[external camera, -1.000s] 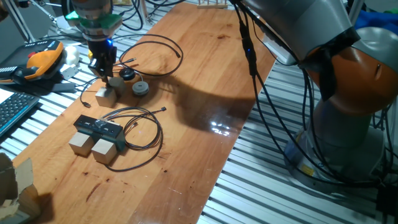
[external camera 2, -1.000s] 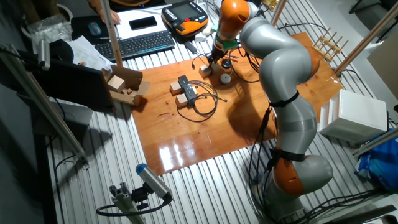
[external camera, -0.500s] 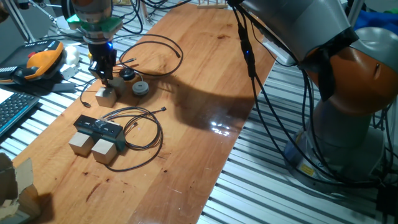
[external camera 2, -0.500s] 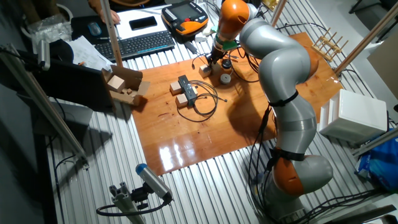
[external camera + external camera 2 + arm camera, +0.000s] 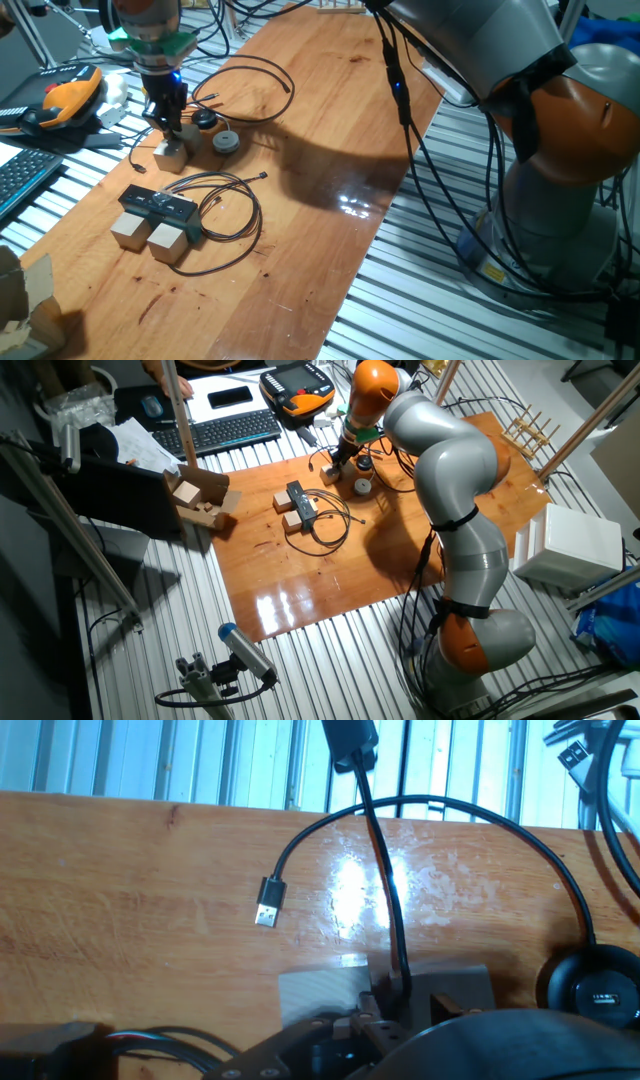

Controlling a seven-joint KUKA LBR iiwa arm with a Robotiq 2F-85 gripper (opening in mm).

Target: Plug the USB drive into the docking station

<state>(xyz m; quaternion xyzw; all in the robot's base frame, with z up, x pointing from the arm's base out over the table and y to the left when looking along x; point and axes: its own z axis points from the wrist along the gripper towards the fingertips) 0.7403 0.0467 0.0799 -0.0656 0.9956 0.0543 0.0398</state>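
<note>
My gripper (image 5: 168, 128) hangs low over a pale wooden cube (image 5: 170, 155) at the far left of the table, with its fingertips at the cube's top. It also shows in the other fixed view (image 5: 335, 463). In the hand view the cube (image 5: 320, 990) lies just ahead of my gripper (image 5: 400, 1012), and a black cable runs over it between the fingers. I cannot make out the USB drive in any view. The fingers look close together, but their gap is hidden. The docking station (image 5: 158, 205) lies nearer the front against two wooden cubes, with its thin looped cable (image 5: 235, 215) beside it; it also shows in the other fixed view (image 5: 300, 500).
A black round puck (image 5: 205, 120) on a cable and a grey-white disc (image 5: 225, 142) sit right of the gripper. A loose USB plug (image 5: 267, 905) lies on the wood. A teach pendant (image 5: 65, 100) and a keyboard (image 5: 20, 175) lie off the table's left edge.
The gripper has shifted very slightly over the cube. Nothing else has moved.
</note>
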